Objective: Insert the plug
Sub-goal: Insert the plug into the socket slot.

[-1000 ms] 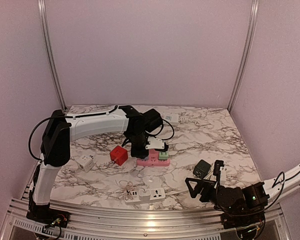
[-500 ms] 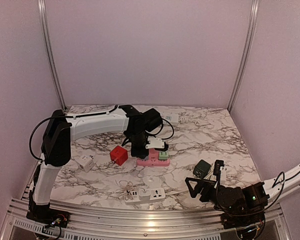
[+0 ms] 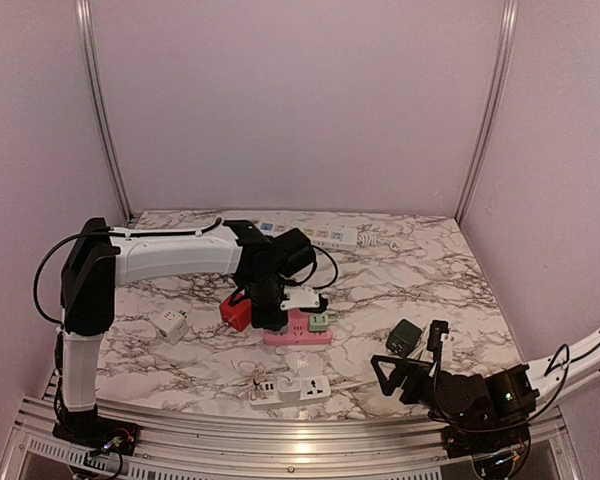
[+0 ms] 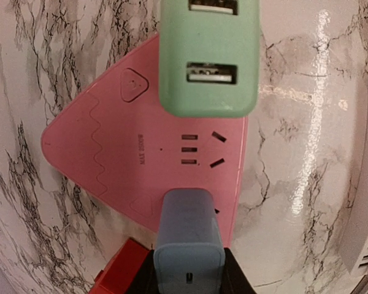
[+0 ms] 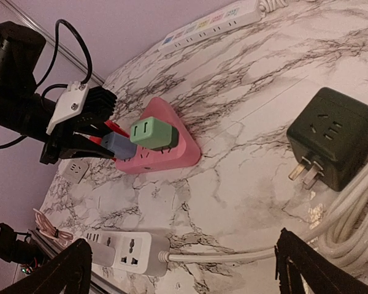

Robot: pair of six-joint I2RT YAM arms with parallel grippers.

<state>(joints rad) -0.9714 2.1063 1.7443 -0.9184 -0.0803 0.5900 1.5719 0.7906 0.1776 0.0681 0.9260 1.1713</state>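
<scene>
My left gripper [image 3: 283, 312] is shut on a blue-grey plug [image 4: 189, 245] and holds it against the near edge of the pink triangular power strip [image 4: 110, 165]; its prongs are hidden. A green charger [image 4: 210, 55] stands plugged into the right end of that strip. In the top view the strip [image 3: 292, 338] lies mid-table with the green charger [image 3: 319, 322] on it. The right wrist view shows the blue-grey plug [image 5: 116, 147] between black fingers over the strip [image 5: 172, 158]. My right gripper [image 3: 410, 375] is open and empty at the near right.
A red cube [image 3: 235, 310] touches the left gripper's side. A dark green cube plug [image 3: 404, 337] lies right of the strip. A white power strip [image 3: 292, 390] with cable lies near the front, a white cube [image 3: 172, 325] at the left, a long white strip [image 3: 315, 234] at the back.
My left arm has drawn back toward the near left with the plug. The pink strip and green charger shifted slightly nearer. The right arm has not moved.
</scene>
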